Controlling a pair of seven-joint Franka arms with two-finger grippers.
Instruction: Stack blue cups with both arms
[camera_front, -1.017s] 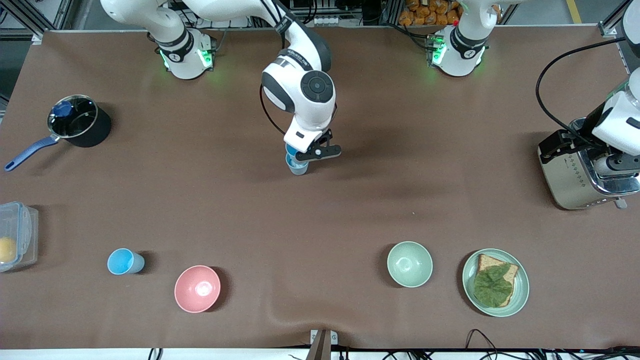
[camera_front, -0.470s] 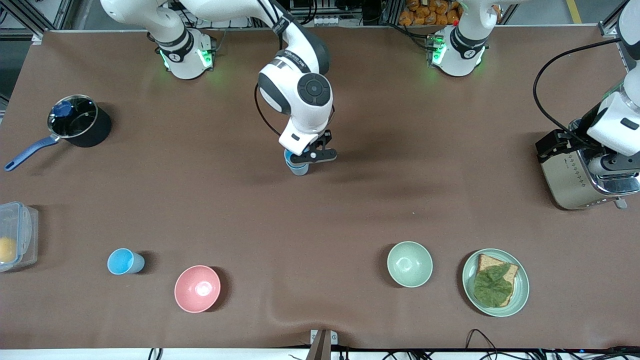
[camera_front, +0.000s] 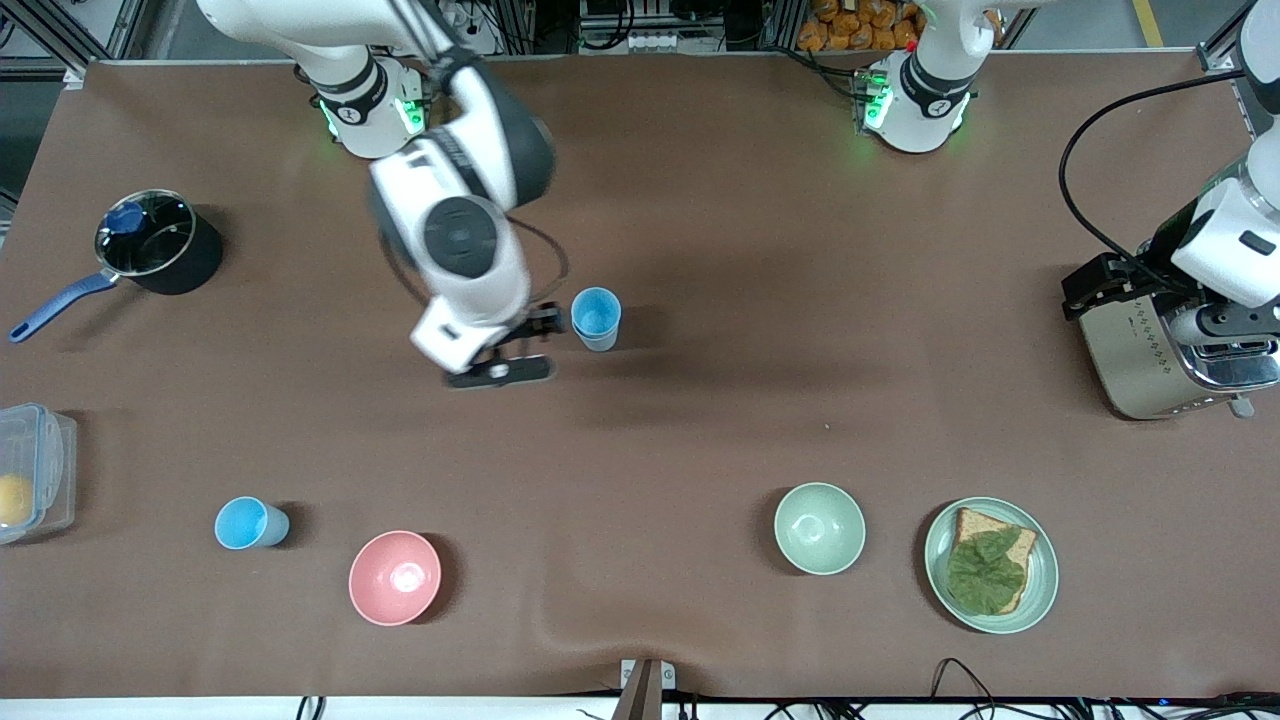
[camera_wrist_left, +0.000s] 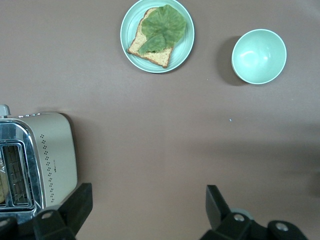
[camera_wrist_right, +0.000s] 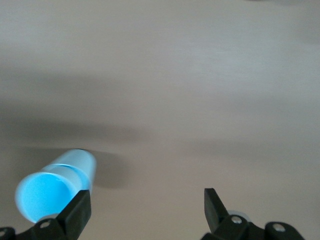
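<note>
While our left gripper waits spread above the toaster, our right gripper hangs empty and spread beside the stacked cups at mid-table, so we judge it must next fetch the lone cup beside the pink bowl.

2 cups are stacked mid-table, upright; 1 cup stands nearer the camera toward the right arm's end, just beside a bowl. Another bowl sits beside the plate — bread on it.
</note>
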